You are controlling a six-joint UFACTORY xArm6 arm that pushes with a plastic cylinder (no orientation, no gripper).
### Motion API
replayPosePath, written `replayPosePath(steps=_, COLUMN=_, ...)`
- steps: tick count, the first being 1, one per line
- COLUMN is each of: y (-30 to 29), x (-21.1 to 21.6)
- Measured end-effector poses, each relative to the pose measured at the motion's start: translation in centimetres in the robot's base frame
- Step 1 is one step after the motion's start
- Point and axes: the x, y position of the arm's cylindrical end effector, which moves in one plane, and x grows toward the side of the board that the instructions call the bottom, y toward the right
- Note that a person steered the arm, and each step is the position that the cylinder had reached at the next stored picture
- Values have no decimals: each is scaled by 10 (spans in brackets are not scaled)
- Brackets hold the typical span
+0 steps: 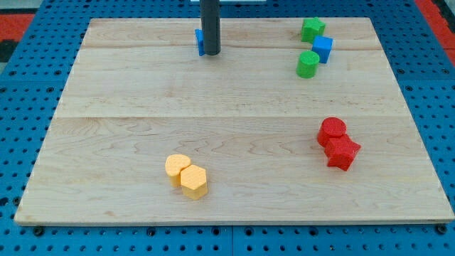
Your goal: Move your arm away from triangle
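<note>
Nearest on the bench [106,178], well below and slightly left of my tip, a yellow pair sits touching: a rounded yellow block [177,166] and a yellow hexagon [193,181]. Far to the tip's lower right, a red cylinder [332,131] presses against a red star-like block [343,151]. Level with the tip, off to its right, a green block [312,29], a blue cube [323,48] and a green cylinder [308,64] cluster. My tip [210,53] stands right against the blue triangle [200,42], mostly hiding it; only a blue sliver shows, so retreat isn't done. No hand exists here, so its state cannot be told.
</note>
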Motion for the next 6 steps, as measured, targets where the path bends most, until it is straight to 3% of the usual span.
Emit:
replayPosePath(steps=2, y=-67, x=-25)
replayPosePath(steps=4, y=-6, x=-41)
replayPosePath(steps=5, y=53, x=-8)
replayPosePath(steps=6, y=98, x=59)
